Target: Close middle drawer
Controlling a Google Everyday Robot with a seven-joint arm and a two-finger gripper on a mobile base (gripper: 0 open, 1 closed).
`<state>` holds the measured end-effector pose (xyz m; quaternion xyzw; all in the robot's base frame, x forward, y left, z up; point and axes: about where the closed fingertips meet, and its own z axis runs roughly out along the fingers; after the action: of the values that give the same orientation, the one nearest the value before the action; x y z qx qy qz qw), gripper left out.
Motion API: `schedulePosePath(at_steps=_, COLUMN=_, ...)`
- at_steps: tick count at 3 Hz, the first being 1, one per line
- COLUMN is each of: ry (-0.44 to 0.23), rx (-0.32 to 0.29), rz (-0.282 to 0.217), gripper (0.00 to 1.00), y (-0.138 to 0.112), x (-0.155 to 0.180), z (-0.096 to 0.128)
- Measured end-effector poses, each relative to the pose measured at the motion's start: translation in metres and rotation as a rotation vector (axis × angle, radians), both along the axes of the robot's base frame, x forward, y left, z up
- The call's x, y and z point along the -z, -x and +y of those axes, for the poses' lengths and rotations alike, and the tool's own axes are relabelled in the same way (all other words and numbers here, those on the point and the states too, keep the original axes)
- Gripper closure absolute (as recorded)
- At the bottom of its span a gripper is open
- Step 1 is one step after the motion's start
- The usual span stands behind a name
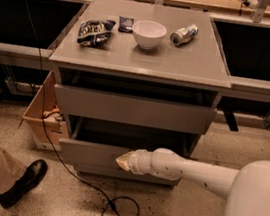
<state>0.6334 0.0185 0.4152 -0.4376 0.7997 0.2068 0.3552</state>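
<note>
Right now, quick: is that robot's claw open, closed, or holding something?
The gripper is at the front panel of the pulled-out middle drawer; it is closed.

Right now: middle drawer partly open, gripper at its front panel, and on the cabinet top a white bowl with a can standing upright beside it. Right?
One thing is off: the can lies on its side, not upright, beside the white bowl on the cabinet top. The camera view shows it. The rest holds: the middle drawer is partly open and the gripper is at its front panel.
</note>
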Motion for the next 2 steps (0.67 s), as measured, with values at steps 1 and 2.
schedulePosePath(at_steps=1, ry=-0.060, rx=0.001, rz=-0.032, gripper=1.00, y=-0.023, x=-0.005, z=0.009)
schedulePosePath(at_steps=2, ry=-0.110, rx=0.012, rz=-0.091, gripper=1.00, y=-0.060, x=-0.016, z=0.026)
